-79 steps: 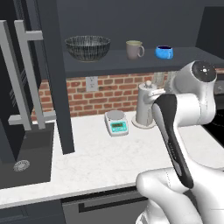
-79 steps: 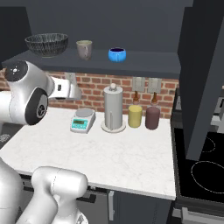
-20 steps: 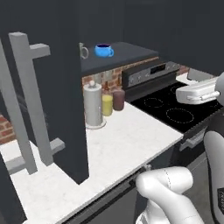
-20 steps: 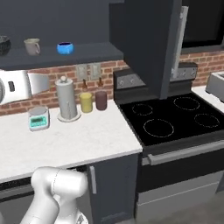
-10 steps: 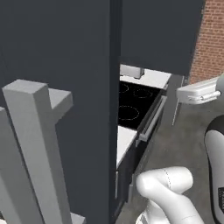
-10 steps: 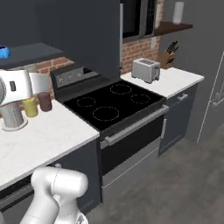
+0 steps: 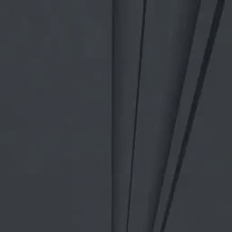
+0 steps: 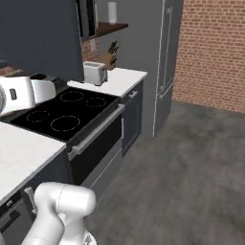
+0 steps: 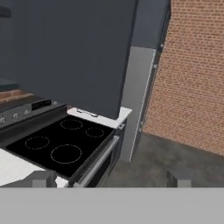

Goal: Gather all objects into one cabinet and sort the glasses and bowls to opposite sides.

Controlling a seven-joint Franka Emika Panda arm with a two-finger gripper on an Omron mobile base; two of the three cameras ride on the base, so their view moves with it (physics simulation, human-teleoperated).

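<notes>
Charcoal panelling (image 7: 59,113) takes up the left base view, flat dark cabinet face with a few slanting seams, so close that nothing of the tableware can be made out there.

From the right base view, the arm's white forearm (image 8: 24,93) reaches over a black glass cooktop (image 8: 62,112); a white toaster (image 8: 94,72) and a knife block (image 8: 110,56) sit on the counter beyond, a tall grey fridge (image 8: 165,62) stands next to a brick wall (image 8: 213,48), and bare floor (image 8: 182,172) spreads wide to the right.

Looking along the hand, the gripper (image 9: 109,178) has its jaws spread wide with nothing between them, above the cooktop's front edge. No tumbler, mug or bowl is anywhere here, so I'd judge the gathering hasn't visibly begun. Room to move lies floorward; the oven handle (image 9: 98,164) and counter edge sit nearest the hand.
</notes>
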